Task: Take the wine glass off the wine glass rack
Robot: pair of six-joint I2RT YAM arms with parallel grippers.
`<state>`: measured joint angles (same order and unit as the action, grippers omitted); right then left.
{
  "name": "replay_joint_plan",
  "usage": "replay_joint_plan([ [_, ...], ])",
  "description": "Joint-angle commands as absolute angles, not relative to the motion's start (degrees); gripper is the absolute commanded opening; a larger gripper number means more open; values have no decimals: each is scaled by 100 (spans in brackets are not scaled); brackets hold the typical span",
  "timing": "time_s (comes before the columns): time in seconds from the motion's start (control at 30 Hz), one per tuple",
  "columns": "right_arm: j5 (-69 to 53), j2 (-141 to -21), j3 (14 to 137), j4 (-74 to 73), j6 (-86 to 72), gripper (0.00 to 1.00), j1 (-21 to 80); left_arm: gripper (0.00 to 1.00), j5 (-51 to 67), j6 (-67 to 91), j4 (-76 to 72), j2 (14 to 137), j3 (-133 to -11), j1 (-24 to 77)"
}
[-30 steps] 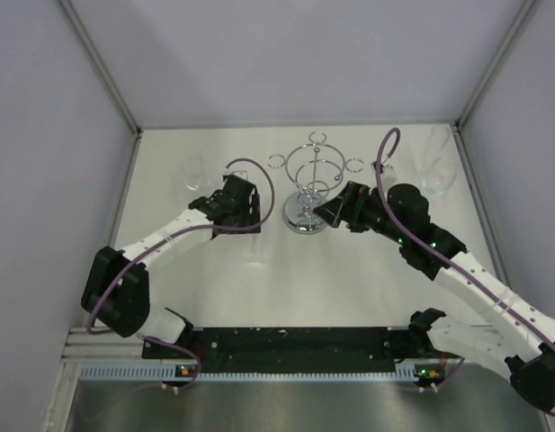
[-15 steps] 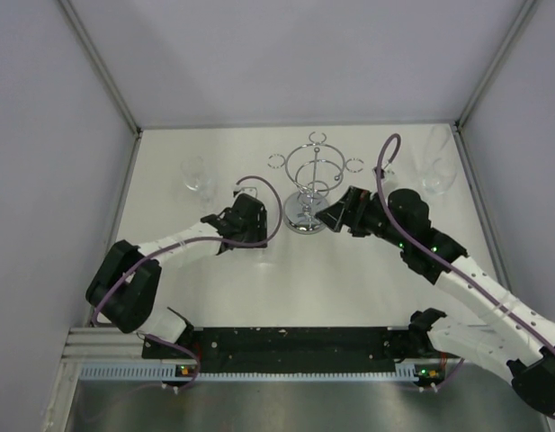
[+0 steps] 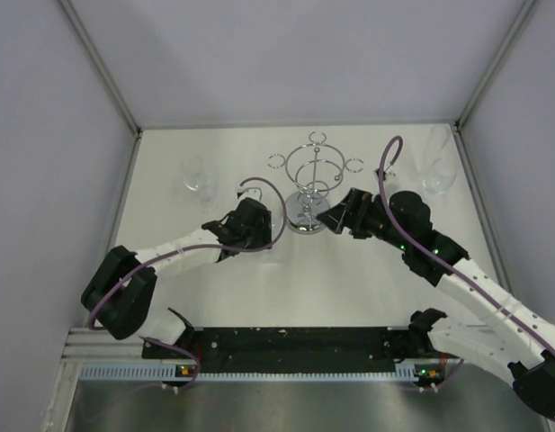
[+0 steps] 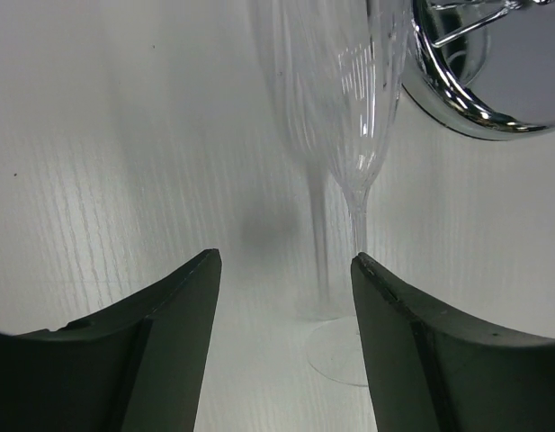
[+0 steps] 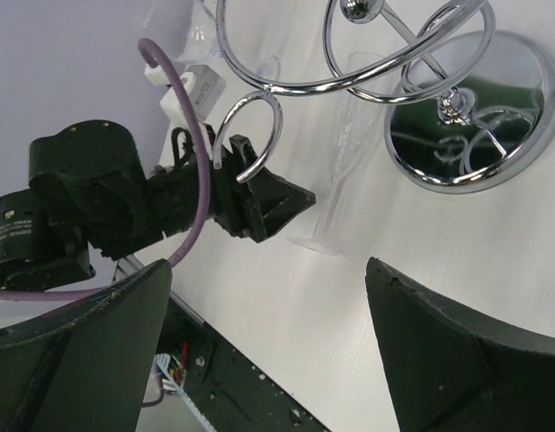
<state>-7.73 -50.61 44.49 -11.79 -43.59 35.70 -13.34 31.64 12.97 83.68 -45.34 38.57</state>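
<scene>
The wine glass (image 4: 342, 99), a clear fluted one, stands upright on the white table just left of the wine glass rack's mirrored base (image 4: 493, 85). Its stem (image 4: 358, 220) rises right beside the inner edge of one of my left gripper's fingers (image 4: 421, 360), with no visible contact. My left gripper (image 4: 286, 259) is open and low on the table, with the glass's foot partly between its fingers. The right wrist view shows the same wine glass (image 5: 344, 153) in front of the left gripper (image 5: 275, 202). The chrome wine glass rack (image 3: 310, 184) stands mid-table. My right gripper (image 5: 268, 268) hovers open to its right, holding nothing.
Another clear glass (image 3: 198, 177) stands at the back left, and one more (image 3: 436, 175) at the back right. The rack's curved arms and rings (image 5: 250, 135) hang above the space between both grippers. White walls close off three sides of the table.
My left gripper has swung right and nearer, toward the rack's base and the standing glass, and its jaws have narrowed a little. The right arm has barely moved.
</scene>
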Motion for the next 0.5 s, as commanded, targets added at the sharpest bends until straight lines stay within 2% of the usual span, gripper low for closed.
replay_joint_plan([
  [0.0,-756,-4939,4421,-1011,-4368,89,3533,65,-1565,3225,1222,7858,-4623,3894],
  [0.27,-791,-4966,4403,-984,-4395,89,3533,64,-1038,3349,836,8085,-4579,3981],
  [0.47,-747,-4887,4438,-1099,-4333,89,3533,62,-1151,3349,712,8437,-4623,4060],
])
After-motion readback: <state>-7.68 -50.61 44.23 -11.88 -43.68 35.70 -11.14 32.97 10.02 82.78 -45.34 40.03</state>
